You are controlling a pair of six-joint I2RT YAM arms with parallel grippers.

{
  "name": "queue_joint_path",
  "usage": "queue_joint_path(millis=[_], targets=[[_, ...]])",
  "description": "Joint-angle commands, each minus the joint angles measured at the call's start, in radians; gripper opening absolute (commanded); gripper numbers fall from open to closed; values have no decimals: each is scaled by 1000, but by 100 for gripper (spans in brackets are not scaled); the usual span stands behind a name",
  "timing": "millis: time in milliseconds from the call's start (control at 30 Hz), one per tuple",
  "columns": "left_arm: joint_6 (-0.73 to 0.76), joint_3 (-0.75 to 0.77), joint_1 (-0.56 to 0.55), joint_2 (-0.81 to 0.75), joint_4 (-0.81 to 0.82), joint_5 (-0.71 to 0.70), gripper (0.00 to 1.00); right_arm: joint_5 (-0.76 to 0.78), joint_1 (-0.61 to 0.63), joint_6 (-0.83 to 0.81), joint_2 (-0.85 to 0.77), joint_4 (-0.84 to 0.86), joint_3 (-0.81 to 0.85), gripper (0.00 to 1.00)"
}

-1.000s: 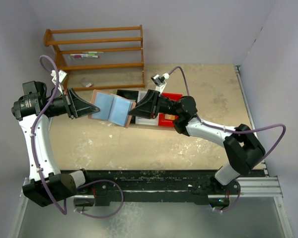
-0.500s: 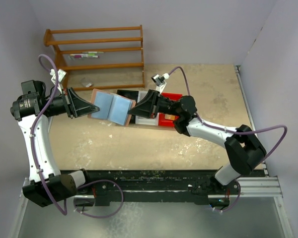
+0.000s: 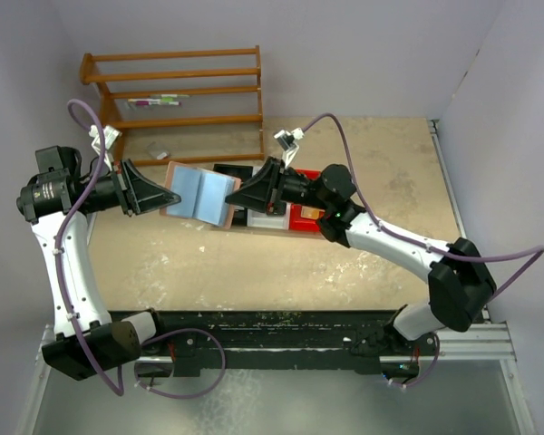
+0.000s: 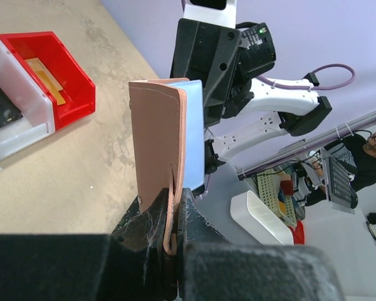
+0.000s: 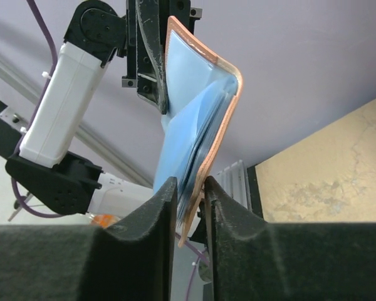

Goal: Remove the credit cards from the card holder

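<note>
The card holder (image 3: 199,193) is open and held in the air between both grippers, its light blue lining facing up. My left gripper (image 3: 166,198) is shut on its left edge. My right gripper (image 3: 242,193) is slightly open around its right flap. In the left wrist view the pinkish-brown outer side (image 4: 153,132) rises from my shut gripper (image 4: 173,229). In the right wrist view the blue lining (image 5: 197,106) stands between my fingers (image 5: 158,216), with layered pocket edges at the grip. A golden-yellow credit card (image 4: 47,75) lies in the red bin (image 4: 66,59).
Black (image 3: 230,170), white (image 3: 265,218) and red (image 3: 306,216) bins sit in a row under the right arm. A dark card (image 4: 0,110) lies in the white bin. A wooden rack (image 3: 177,95) stands at the back left.
The right arm has pushed left and slightly back, and the card holder has shifted a little left and back with it. The left gripper keeps its hold.
</note>
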Motion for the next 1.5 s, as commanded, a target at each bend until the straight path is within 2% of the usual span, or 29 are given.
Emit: queue_joint_path(millis=[0, 100, 167, 533, 767, 867, 900, 967, 1000, 1067, 1133, 1167, 1200, 1300, 1367, 1467], targets=[[-14, 40, 1, -21, 13, 264, 0, 69, 28, -126, -36, -117, 95, 31], [-15, 43, 1, -26, 15, 264, 0, 94, 36, -149, -32, -177, 125, 40], [-20, 43, 1, -26, 17, 264, 0, 117, 40, -171, -28, -241, 152, 43], [-47, 45, 1, -38, 41, 264, 0, 212, 76, -268, -33, -437, 226, 40], [-49, 42, 1, -40, 49, 264, 0, 212, 97, -281, -55, -434, 229, 23], [-34, 36, 1, -41, 62, 247, 0, 204, 107, -278, -69, -428, 233, 5], [-17, 37, 1, -42, 68, 210, 7, 217, 115, -288, -75, -454, 244, 0], [46, 33, 1, -47, 76, 92, 18, 282, 137, -337, -80, -563, 288, 0], [57, 20, 1, -57, 113, 27, 27, 347, 153, -369, -75, -646, 327, 0], [-78, -43, 1, -105, 341, -152, 38, 512, 181, -417, -38, -887, 441, 0], [-80, -102, 1, -173, 460, -306, 50, 678, 205, -460, 25, -1111, 591, 0], [-74, -129, 0, -203, 514, -342, 60, 759, 221, -479, 73, -1206, 652, 0], [-73, -152, 0, -232, 560, -367, 71, 819, 232, -495, 103, -1284, 701, 0], [-6, -182, -1, -258, 571, -346, 87, 1005, 271, -527, 167, -1423, 783, 0], [58, -193, -2, -244, 521, -302, 95, 1083, 294, -547, 199, -1469, 821, 0], [144, -228, -14, -229, 480, -256, 98, 1154, 317, -565, 234, -1514, 871, 0]])
